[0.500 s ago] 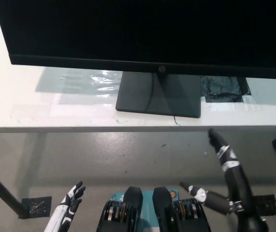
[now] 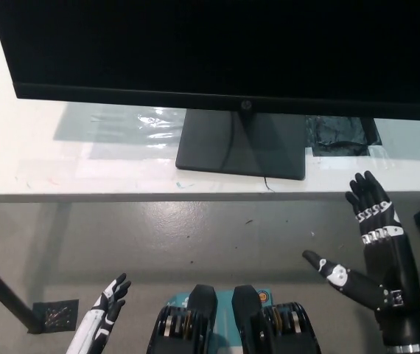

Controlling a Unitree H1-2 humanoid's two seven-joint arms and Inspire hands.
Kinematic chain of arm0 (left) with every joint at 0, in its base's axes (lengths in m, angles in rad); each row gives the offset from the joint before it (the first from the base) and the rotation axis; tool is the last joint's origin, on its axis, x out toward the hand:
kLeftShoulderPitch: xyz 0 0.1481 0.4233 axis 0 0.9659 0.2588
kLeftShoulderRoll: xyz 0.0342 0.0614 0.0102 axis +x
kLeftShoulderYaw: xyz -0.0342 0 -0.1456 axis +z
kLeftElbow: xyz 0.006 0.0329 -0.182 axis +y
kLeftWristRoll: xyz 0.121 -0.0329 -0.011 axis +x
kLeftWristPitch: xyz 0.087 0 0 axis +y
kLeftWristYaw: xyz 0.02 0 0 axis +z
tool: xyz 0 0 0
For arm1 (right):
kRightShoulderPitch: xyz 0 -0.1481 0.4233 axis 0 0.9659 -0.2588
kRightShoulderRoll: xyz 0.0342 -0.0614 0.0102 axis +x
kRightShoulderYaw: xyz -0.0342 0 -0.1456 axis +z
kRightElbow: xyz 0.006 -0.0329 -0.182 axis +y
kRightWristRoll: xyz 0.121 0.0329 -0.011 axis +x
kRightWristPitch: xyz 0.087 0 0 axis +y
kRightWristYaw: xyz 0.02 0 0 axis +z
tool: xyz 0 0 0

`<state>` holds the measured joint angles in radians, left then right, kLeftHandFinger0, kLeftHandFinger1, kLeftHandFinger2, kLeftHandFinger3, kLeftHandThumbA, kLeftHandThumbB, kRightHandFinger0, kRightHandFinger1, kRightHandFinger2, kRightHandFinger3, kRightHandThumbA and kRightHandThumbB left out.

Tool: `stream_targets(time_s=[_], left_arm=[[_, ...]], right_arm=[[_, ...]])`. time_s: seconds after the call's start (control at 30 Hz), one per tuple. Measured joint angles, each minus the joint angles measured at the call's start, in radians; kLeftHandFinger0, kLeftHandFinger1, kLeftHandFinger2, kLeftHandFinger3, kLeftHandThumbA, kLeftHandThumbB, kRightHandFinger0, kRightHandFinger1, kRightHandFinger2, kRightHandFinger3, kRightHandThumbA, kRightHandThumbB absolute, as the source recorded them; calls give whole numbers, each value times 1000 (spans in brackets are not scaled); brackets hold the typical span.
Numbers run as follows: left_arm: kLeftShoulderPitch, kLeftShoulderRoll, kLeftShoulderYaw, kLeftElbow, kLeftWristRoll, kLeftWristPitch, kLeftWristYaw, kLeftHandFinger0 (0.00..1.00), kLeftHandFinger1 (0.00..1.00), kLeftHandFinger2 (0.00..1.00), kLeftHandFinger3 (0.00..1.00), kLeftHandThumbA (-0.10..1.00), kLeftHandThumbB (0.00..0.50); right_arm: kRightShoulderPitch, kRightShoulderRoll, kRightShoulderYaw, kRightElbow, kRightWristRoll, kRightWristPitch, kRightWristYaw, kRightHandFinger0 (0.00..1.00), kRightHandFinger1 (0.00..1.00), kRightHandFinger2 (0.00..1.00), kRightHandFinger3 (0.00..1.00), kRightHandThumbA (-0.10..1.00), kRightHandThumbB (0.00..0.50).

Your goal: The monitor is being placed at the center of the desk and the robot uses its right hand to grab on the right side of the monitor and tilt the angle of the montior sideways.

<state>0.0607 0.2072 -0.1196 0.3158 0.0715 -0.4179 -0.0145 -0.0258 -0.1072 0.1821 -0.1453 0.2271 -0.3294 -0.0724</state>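
- The left robot hand (image 2: 105,308), white with black fingertips, is hanging low at the lower left over the floor, fingers apart and holding nothing, much where it was half a second ago.
- The right robot hand (image 2: 376,247), black with silvery bands across its segmented fingers, is now turning palm-open: fingers that were pointing up in a narrow line are fanning out wide, thumb jutting left, gripping nothing.
- Its fingertips are reaching just up to the tabletop's front edge, well apart from the monitor.
- The grey floor (image 2: 195,236) is showing a smooth, speckled surface.
- The white tabletop (image 2: 48,166) is lying flat and glossy, with a crinkled black patch (image 2: 339,136) near its right side.
- The monitor (image 2: 217,51), a dark matte slab on a rectangular charcoal base (image 2: 241,144), is standing at the tabletop's middle, unchanged.
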Motion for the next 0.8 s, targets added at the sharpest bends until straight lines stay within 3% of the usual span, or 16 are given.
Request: stream_targets(time_s=[0.8], left_arm=[[0,0,0,2,0,1,0,1000,1000,1000,1000,1000,367]], right_arm=[[-208,34,-226,158,487,228,29,1000,1000,1000,1000,1000,348]])
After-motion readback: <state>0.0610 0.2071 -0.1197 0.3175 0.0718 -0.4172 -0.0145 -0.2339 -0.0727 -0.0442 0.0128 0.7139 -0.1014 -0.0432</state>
